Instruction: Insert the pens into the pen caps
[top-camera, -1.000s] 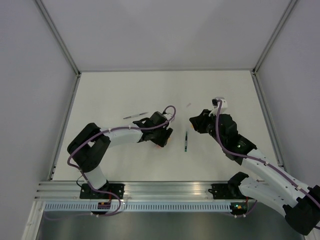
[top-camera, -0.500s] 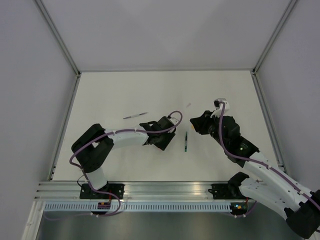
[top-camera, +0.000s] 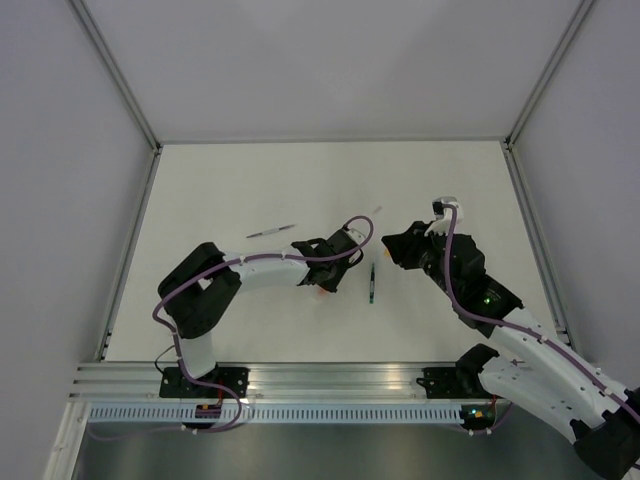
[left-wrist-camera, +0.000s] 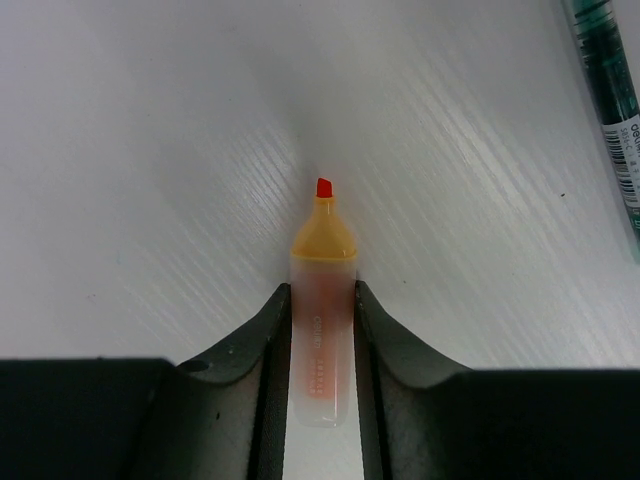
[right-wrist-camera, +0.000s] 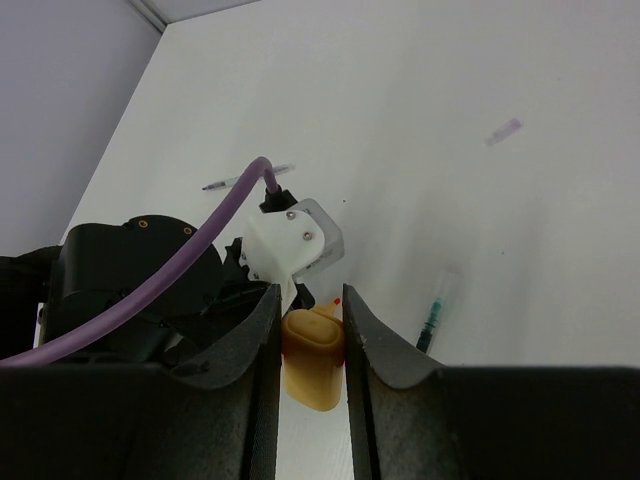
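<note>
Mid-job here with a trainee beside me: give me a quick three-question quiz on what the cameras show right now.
1. True or false: the orange marker gripped by the left gripper has its tip uncovered.
2. The right gripper holds: A, the marker; B, a yellow-orange cap; C, nothing.
3. Which pen lies on the table between the two grippers?
Key: 1 true; 2 B; 3 the green pen.

The marker (left-wrist-camera: 322, 340) is showing pink-orange with a red tip; the cap (right-wrist-camera: 312, 372) is glowing yellow-orange; the pen (top-camera: 372, 283) is looking dark green on the white table (top-camera: 220, 190).
</note>
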